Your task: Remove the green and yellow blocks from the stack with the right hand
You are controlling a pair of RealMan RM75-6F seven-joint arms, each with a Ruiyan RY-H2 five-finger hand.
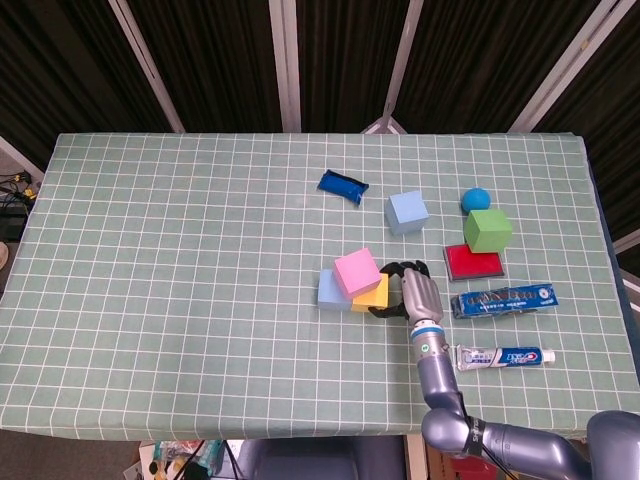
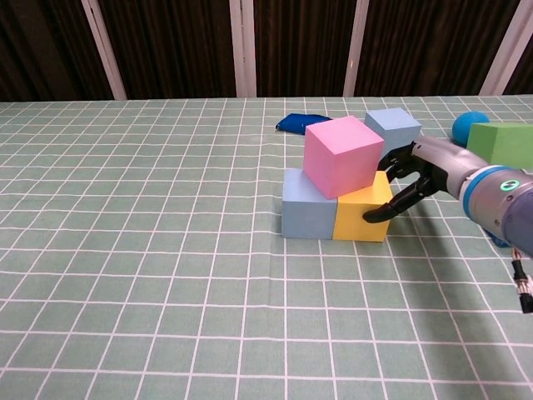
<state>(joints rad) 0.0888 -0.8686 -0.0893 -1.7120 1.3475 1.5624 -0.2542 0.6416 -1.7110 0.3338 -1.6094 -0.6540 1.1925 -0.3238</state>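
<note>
Nearest the robot, a white toothpaste tube lies on the checked green bench, with a blue toothpaste box just beyond it. The right hand reaches in from the right side to the stack; its fingers are spread and curled around the right face of the yellow block, the lowest one lying along the block's front face, but no firm grip shows. The yellow block sits on the bench, touching a light blue block on its left. A pink block rests tilted across the top of both. Farther back and to the right, the green block sits on a flat red block, well apart from the stack. Beyond lie a second light blue block, a blue ball and a dark blue pouch. The left hand is out of view.
</note>
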